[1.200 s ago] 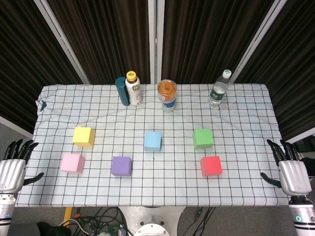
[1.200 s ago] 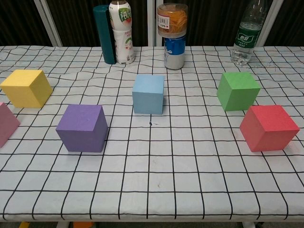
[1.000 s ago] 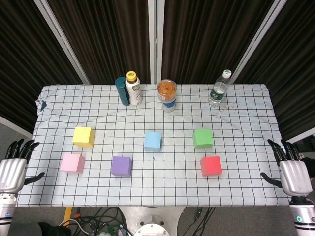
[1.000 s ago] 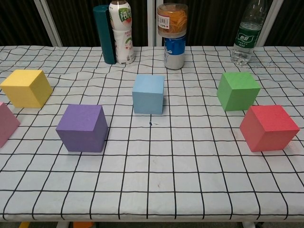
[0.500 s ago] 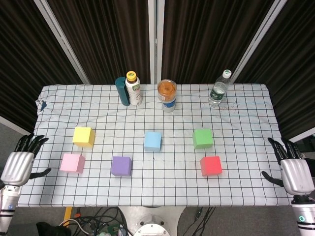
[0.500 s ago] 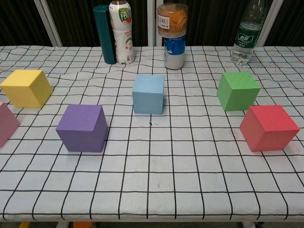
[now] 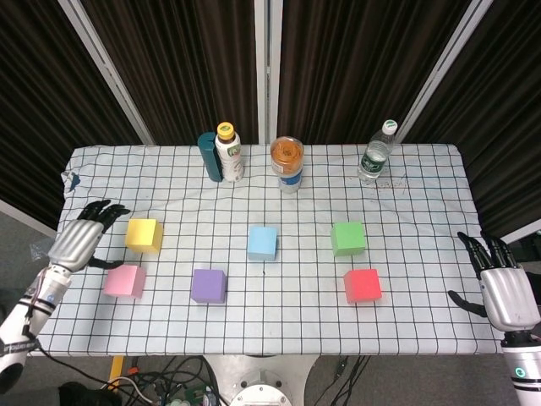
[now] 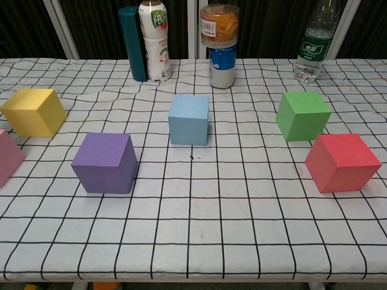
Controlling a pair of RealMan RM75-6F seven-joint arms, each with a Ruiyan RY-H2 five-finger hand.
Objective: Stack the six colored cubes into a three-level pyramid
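Six cubes lie apart on the checked tablecloth (image 7: 279, 211): yellow cube (image 7: 143, 235), pink cube (image 7: 124, 281) (cut off in chest view), purple cube (image 7: 208, 286), blue cube (image 7: 262, 243), green cube (image 7: 347, 238), red cube (image 7: 362, 285). Left hand (image 7: 78, 243) and right hand (image 7: 503, 292) hold nothing, fingers spread

Pink cube (image 8: 8, 157) cut by the chest view's left edge, only its right part showing near the tablecloth's left edge. Water bottle (image 8: 314, 45) at the far right corner and white drink bottle (image 8: 155, 39) at the far edge both lost their caps past the top edge in that view. Both hands fell outside the chest view altogether. In the head view, right hand (image 7: 505, 290) across the table's right edge, its forearm cut by the bottom edge. Bottle labels too small to read from the head view.
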